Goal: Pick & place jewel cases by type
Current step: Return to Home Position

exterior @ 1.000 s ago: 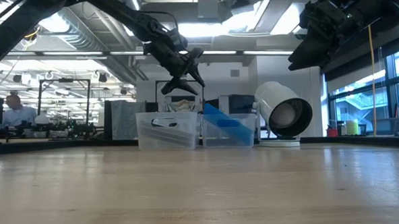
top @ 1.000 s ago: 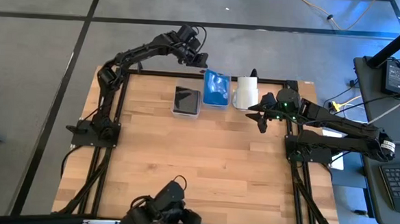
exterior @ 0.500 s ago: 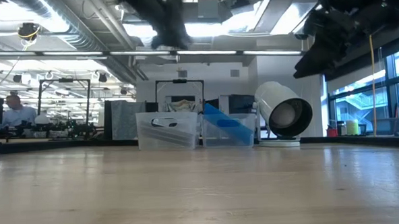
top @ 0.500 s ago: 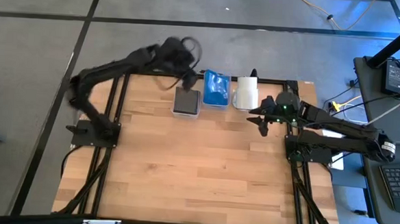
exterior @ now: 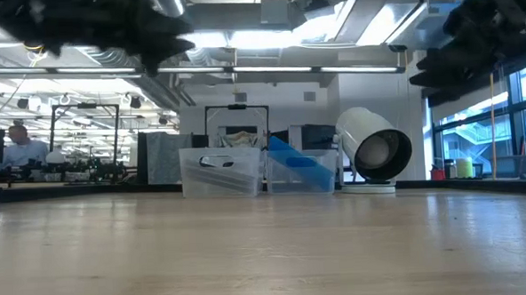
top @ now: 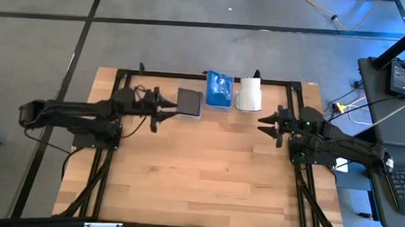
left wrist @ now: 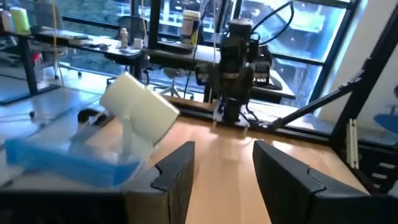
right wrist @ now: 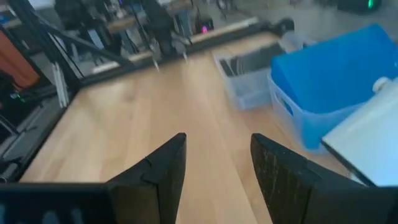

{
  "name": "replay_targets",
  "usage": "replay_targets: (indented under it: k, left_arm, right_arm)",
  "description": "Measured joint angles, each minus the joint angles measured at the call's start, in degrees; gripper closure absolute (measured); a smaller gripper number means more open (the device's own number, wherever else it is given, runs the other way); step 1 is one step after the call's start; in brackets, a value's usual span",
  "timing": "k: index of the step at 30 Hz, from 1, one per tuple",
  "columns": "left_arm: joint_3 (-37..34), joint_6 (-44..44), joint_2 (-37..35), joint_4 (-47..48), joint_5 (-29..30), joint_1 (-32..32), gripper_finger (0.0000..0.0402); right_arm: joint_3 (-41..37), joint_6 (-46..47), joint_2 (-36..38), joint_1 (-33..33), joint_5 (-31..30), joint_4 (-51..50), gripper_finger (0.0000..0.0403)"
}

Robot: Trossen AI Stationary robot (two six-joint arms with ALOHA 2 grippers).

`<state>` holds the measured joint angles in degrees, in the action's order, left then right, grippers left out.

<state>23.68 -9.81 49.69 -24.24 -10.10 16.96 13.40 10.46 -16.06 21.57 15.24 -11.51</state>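
Dark grey jewel cases [top: 188, 101] lie flat in a clear bin [exterior: 220, 172] at the table's far edge. Blue jewel cases [top: 218, 88] lean inside the clear bin [exterior: 301, 172] to its right. My left gripper [top: 162, 112] hovers above the table just left of the dark cases' bin, pointing level toward the right, open with nothing between its fingers [left wrist: 176, 175]. My right gripper [top: 263, 122] hovers near the right edge, below the white roll in the high view. It points left, open with nothing between its fingers [right wrist: 157, 169].
A white roll [top: 250, 94] lies on its stand at the far edge, right of the blue bin. The black frame rail [top: 190, 75] runs along the far edge behind the bins. Bare wooden tabletop [top: 199, 169] stretches across the middle and near side.
My left arm has swung back fast from over the far edge above the bins toward the table's left and near side. It has rolled and levelled out, and its gripper now points right beside the dark cases' bin. My right gripper has drawn back a little toward the right edge.
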Motion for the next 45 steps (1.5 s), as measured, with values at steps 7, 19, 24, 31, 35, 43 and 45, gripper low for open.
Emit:
replay_targets:
  k: [7, 19, 24, 31, 35, 43, 45]
  left_arm:
    - [-15.19, -3.01, -8.2, -13.22, 3.79, -1.61, 0.0241]
    - [-23.19, -5.48, -20.94, -12.72, 6.07, -1.85, 0.024]
    - [-23.19, -3.72, -27.08, -8.04, 5.53, -1.83, 0.0244]
    - [-23.19, -3.53, -38.85, 3.41, 5.98, -1.83, 0.024]
    - [-23.2, -3.45, -46.18, 11.58, 8.7, -1.83, 0.0241]
    - [-23.18, -2.47, -49.6, 18.44, 12.18, -1.81, 0.0243]
    - [-23.19, -2.67, -49.58, 20.37, 13.63, -1.81, 0.0241]
  right_arm:
    - [-3.05, 1.18, 8.35, -0.19, -0.1, 1.86, 0.022]
    - [-4.34, 1.04, 15.97, -0.19, -0.11, -1.42, 0.022]
    - [-4.34, -0.2, 16.01, -0.19, -0.17, -2.73, 0.022]
    - [-4.34, -0.81, 16.01, -0.19, -0.6, -2.89, 0.022]
    - [-4.34, -1.75, 16.01, -0.16, -2.38, -3.24, 0.022]
    - [-4.34, -1.71, 16.01, -0.16, -2.95, -4.37, 0.022]
    - [-4.34, -1.66, 16.01, -0.16, -3.32, -4.62, 0.022]
